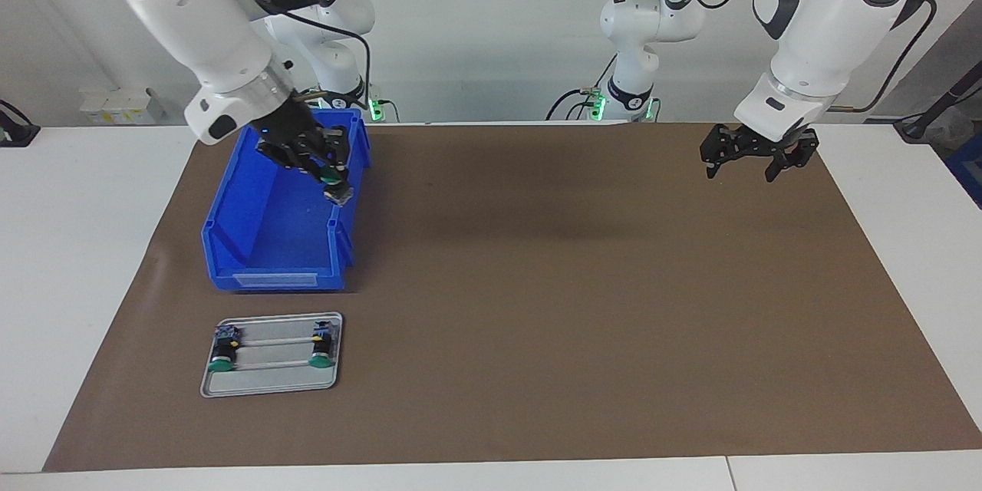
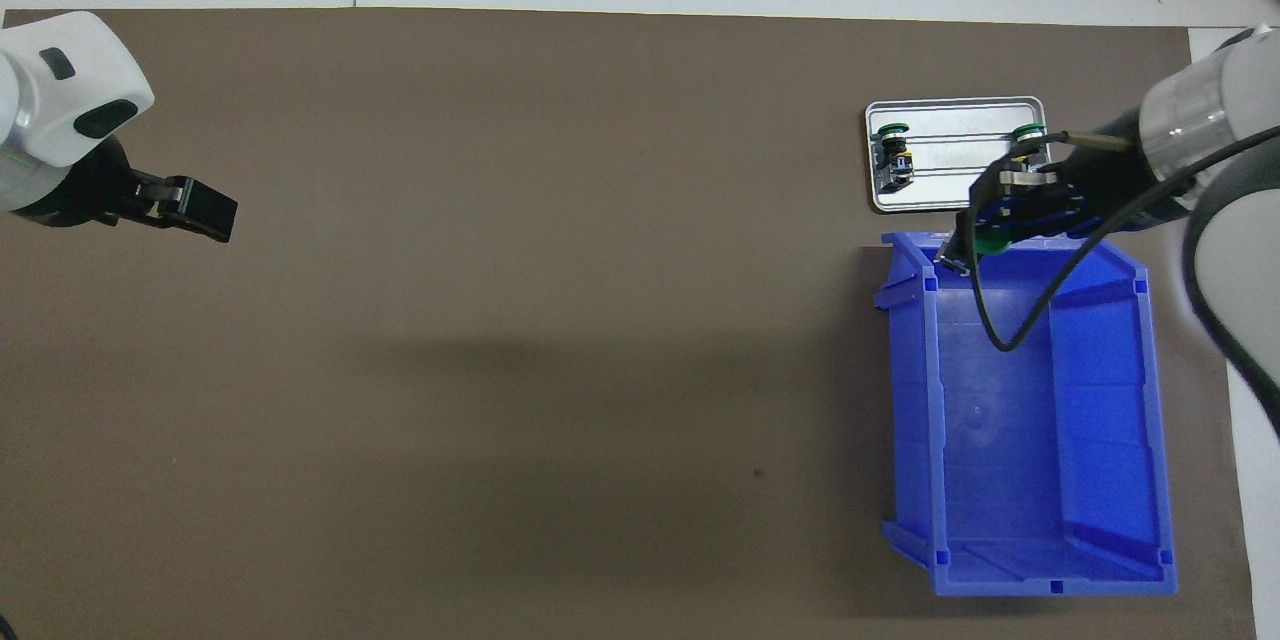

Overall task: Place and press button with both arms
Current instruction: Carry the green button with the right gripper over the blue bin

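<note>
Right pincer (image 1: 331,182): raised, tilted, clamped on the button (image 1: 330,177), green cap showing between the fingers; held over the blue bin (image 1: 253,245), above its wall toward the left arm's end of the worktop (image 1: 537,307). Below and farther from the robots than that pincer: metal tray (image 1: 270,383) on the brown mat, carrying two more green-capped buttons (image 1: 222,353), one at each end, well apart. Left pincer (image 1: 756,153): waiting in the air over the mat's other end, jaws spread wide, holding nothing.
</note>
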`<state>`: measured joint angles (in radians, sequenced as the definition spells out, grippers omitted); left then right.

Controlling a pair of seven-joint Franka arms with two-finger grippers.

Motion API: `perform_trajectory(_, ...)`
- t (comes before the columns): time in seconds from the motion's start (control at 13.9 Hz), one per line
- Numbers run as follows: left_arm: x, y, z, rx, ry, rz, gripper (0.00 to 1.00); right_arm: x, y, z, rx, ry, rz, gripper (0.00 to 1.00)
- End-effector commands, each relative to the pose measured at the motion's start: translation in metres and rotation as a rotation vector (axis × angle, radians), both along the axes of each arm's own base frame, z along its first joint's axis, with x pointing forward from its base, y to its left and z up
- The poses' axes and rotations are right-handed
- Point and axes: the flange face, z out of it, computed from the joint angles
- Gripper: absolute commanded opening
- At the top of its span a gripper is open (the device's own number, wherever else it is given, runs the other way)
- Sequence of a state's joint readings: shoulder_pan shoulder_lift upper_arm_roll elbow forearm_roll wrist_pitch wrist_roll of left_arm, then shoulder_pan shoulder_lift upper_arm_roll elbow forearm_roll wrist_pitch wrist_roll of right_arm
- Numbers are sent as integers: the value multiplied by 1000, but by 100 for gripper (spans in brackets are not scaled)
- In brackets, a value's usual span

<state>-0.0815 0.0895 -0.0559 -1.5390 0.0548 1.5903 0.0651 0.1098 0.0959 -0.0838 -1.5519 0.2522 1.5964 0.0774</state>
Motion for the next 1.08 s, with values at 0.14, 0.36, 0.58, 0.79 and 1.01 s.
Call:
perform_trajectory(0.14, -9, 3, 3, 11, -12, -2, 100, -54, -74, -78, 33, -108, 134, 0)
perform_trajectory(0.36, -10, 4, 4, 11, -14, 0, 100, -61, -84, -136, 13, -166, 293, 0)
perform_trajectory(0.58, -10, 3, 4, 11, -14, -2, 100, -57, -102, -189, 6, -160, 392, 0)
perform_trajectory(0.79, -10, 4, 4, 11, -14, 0, 100, -58, -103, -210, -3, -162, 414, 0)
perform_trajectory(1.01, -10, 3, 4, 11, -14, -2, 100, -58, -99, -221, 7, -163, 419, 0)
